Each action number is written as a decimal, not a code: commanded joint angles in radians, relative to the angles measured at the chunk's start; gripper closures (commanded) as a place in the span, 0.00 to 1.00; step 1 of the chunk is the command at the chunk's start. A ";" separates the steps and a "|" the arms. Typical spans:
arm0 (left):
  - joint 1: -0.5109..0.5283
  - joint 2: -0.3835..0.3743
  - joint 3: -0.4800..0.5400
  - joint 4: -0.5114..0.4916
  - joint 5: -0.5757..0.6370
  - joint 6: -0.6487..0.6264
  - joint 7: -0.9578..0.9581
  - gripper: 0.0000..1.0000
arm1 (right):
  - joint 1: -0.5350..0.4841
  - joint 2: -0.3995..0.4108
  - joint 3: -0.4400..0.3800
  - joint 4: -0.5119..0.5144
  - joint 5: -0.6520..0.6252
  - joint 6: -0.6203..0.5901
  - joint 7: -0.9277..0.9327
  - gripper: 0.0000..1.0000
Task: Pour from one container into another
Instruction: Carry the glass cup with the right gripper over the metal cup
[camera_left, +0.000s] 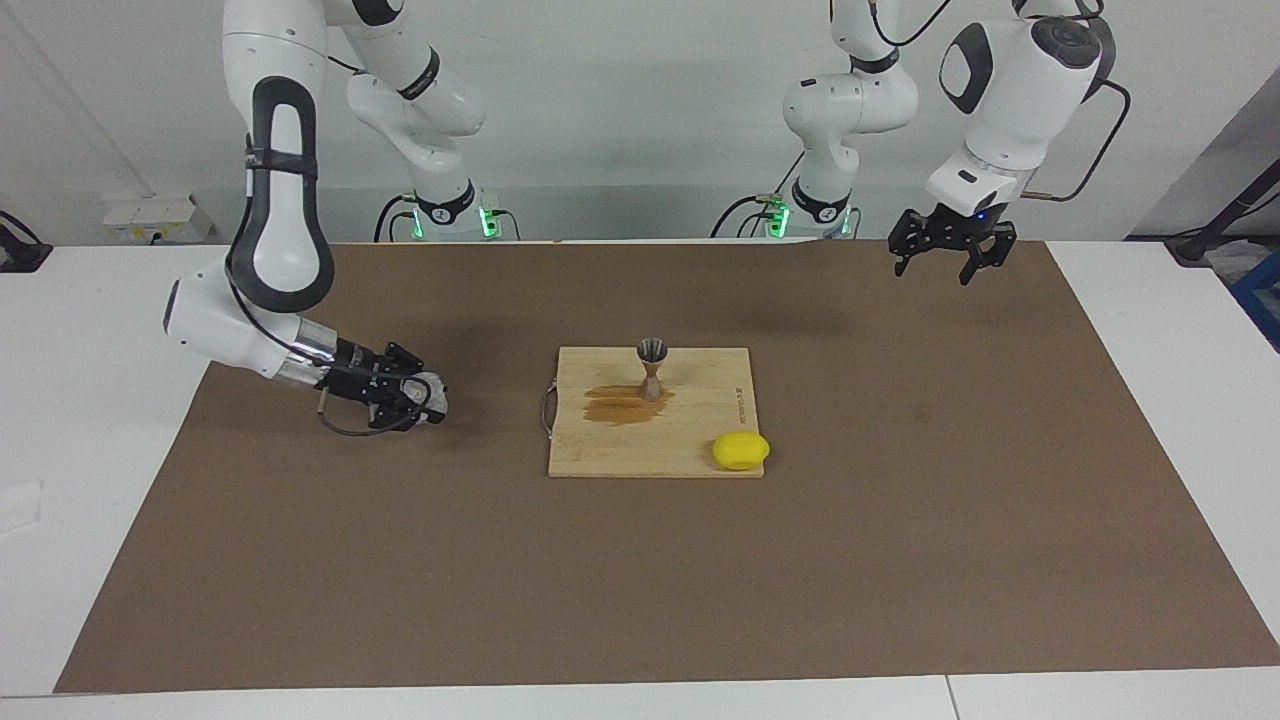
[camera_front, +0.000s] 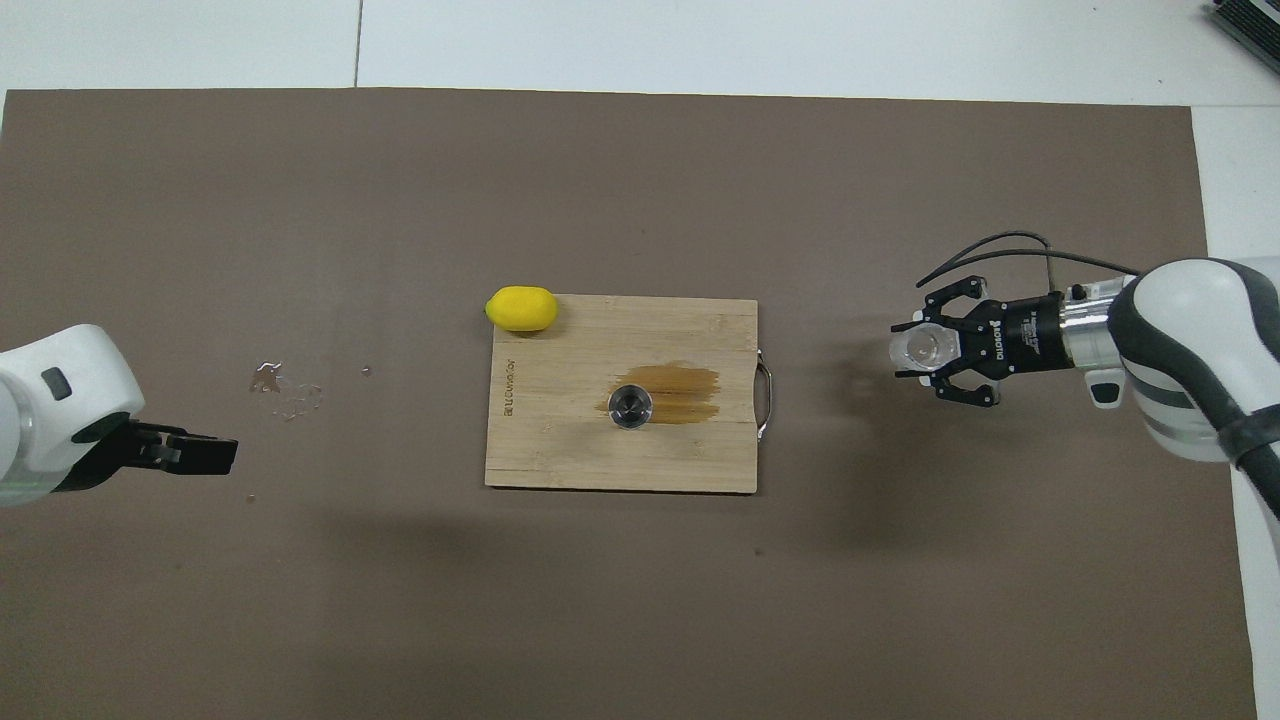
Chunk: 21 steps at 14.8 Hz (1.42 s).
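The clear glass cup is gripped from the side by my right gripper, which is shut on it. It is held low over the brown mat, toward the right arm's end of the table, about a hand's width from the board's handle. The metal jigger stands upright on the wooden cutting board, beside a brown stain. My left gripper hangs open and empty in the air over the mat at the left arm's end.
A yellow lemon lies at the board's corner farthest from the robots. A few water drops sit on the brown mat toward the left arm's end. The board's metal handle faces the cup.
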 joint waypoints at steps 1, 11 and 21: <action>0.016 0.102 -0.001 0.098 0.006 -0.033 -0.017 0.00 | 0.088 -0.039 0.000 -0.017 0.030 0.084 0.112 1.00; 0.099 0.212 0.002 0.236 0.006 -0.102 -0.214 0.00 | 0.372 -0.056 -0.009 0.012 -0.075 0.294 0.446 1.00; 0.032 0.340 -0.007 0.378 0.056 -0.110 -0.209 0.00 | 0.493 -0.051 -0.007 0.057 -0.335 0.296 0.710 1.00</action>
